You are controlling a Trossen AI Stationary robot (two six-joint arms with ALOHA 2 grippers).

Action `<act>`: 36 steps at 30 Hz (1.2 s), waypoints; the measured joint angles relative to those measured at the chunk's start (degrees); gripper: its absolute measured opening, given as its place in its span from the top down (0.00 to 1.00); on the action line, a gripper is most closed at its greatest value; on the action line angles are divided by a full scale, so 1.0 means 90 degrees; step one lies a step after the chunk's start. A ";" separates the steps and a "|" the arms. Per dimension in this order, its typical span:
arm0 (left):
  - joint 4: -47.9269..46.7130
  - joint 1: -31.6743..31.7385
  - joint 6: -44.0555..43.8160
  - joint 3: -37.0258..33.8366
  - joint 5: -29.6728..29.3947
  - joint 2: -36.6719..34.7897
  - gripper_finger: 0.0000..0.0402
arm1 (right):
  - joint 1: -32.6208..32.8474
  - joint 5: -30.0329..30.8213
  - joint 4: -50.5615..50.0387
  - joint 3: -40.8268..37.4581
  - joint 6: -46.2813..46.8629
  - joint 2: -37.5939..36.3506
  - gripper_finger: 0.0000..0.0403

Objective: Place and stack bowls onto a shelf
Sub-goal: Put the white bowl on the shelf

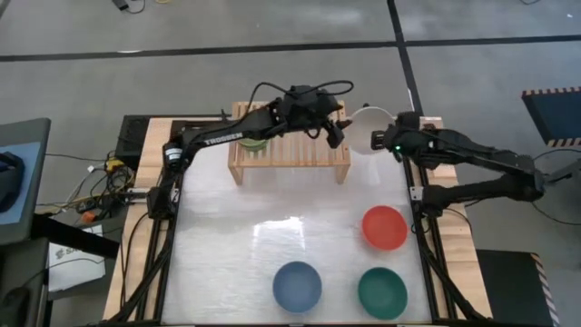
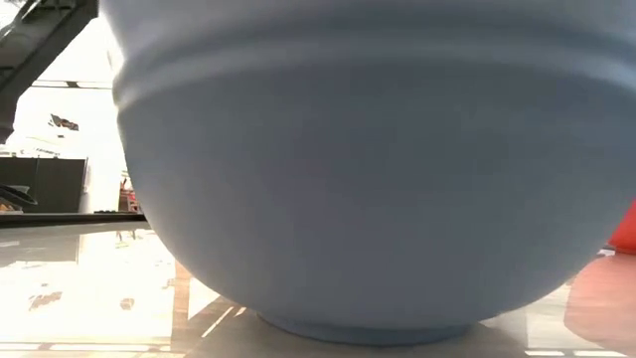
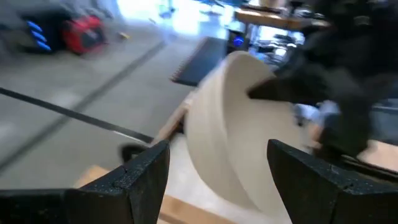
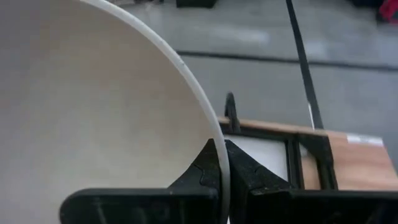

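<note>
My right gripper (image 1: 379,139) is shut on the cream white bowl (image 1: 365,125) just off the right end of the light-wood shelf (image 1: 289,153). My left gripper (image 1: 334,133) is open and empty above the shelf's right part, and its fingers (image 3: 146,177) point toward the white bowl (image 3: 233,130). A small green bowl (image 1: 252,143) sits on the shelf's left part, partly hidden under the left arm. The red bowl (image 1: 384,227), the slate blue bowl (image 1: 297,286) and the dark green bowl (image 1: 381,291) rest on their bases on the table. My right gripper pinches the cream white bowl's rim (image 4: 219,163), one finger inside the bowl and one outside. The fingers come at it from the table's right side. The bowl is tilted on edge (image 3: 211,118), held up beside the shelf's right end.
In the low view the slate blue bowl (image 2: 368,169) fills almost the whole picture, with the red bowl (image 2: 626,227) at its right edge. The white table top (image 1: 272,227) lies between the shelf and the three bowls at the near right.
</note>
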 joint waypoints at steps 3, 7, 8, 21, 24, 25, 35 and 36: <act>-0.0166 -0.0069 0.0283 0.0061 -0.0621 0.0047 0.37 | 0.0279 0.0343 0.0033 0.0318 -0.0213 0.0324 0.94; -0.0272 -0.0107 0.0499 0.0061 -0.1019 0.0047 0.40 | 0.0542 0.0616 0.0020 0.0744 -0.0470 0.0701 0.93; -0.0266 -0.0109 0.0545 0.0061 -0.1039 0.0047 0.42 | 0.0573 0.0668 0.0035 0.0834 -0.0545 0.0782 0.93; -0.0546 -0.0036 0.0579 0.0061 -0.1236 0.0042 0.97 | 0.0517 0.0137 0.0159 0.1377 -0.1083 0.1273 0.83; -0.0949 -0.0001 0.0575 0.0179 -0.1212 0.0042 0.98 | 0.0410 -0.0563 0.0199 0.1379 -0.1109 0.1146 0.76; -0.1162 0.0019 0.0565 0.0262 -0.1170 0.0042 0.99 | 0.0359 -0.0840 0.0213 0.1379 -0.1126 0.1093 0.72; -0.2927 0.0840 0.0137 0.0749 -0.0196 -0.0011 1.00 | -0.0050 -0.2745 0.0069 0.1697 -0.1340 0.0573 0.42; -0.2976 0.0954 0.0035 0.0749 -0.0113 -0.0010 1.00 | -0.0076 -0.2765 0.0046 0.1731 -0.1340 0.0543 0.41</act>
